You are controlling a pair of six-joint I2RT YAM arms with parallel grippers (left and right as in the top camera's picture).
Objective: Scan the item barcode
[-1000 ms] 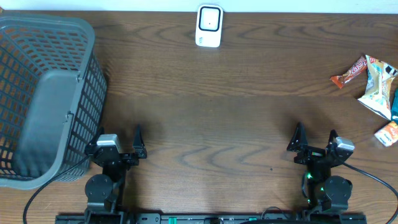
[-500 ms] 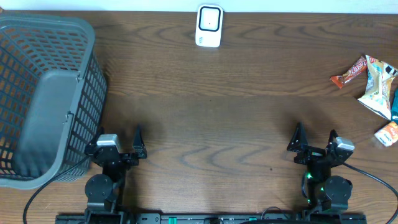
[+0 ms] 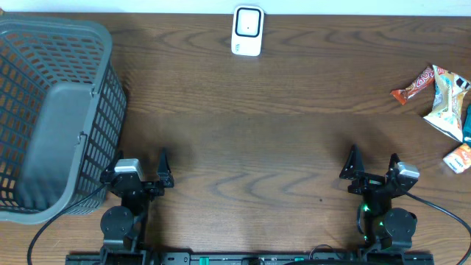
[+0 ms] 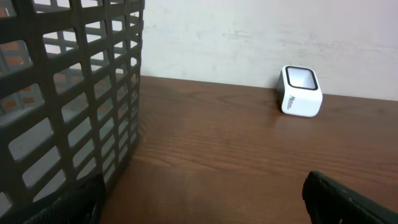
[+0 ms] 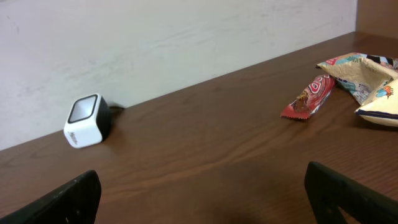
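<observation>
Overhead, snack packets lie bunched at the right edge, handiest for the right gripper, fingers spread and empty. The scanner sits top centre, window up for reading. The left gripper, likewise released, flanks the basket.

basket 1 | scanner 1 | snack packets at least 3 | hands 2

Overhead looks down; wrist views, seemingly low, share the scanner.
</observation>
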